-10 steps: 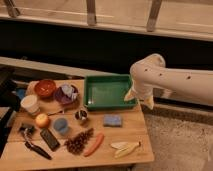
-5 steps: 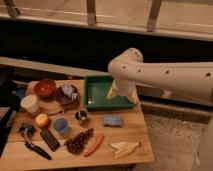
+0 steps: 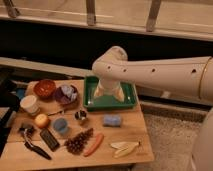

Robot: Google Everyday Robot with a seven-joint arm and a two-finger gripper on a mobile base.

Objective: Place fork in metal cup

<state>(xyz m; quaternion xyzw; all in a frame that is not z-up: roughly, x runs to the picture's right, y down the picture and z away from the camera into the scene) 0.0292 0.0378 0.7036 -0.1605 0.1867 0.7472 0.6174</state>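
**Gripper spread over the green tray**

Camera view: the gripper (image 3: 110,93) hangs above the green tray (image 3: 127,101) at the table's (image 3: 125,132) back edge, fingers wide apart and holding nothing. The metal cup (image 3: 81,117) stands upright near the table's middle. The fork (image 3: 55,113), a faint pale sliver, lies just left of it.

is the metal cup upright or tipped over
Upright: the metal cup stands on the table with its dark opening facing up. The end effector hangs open over the green tray.
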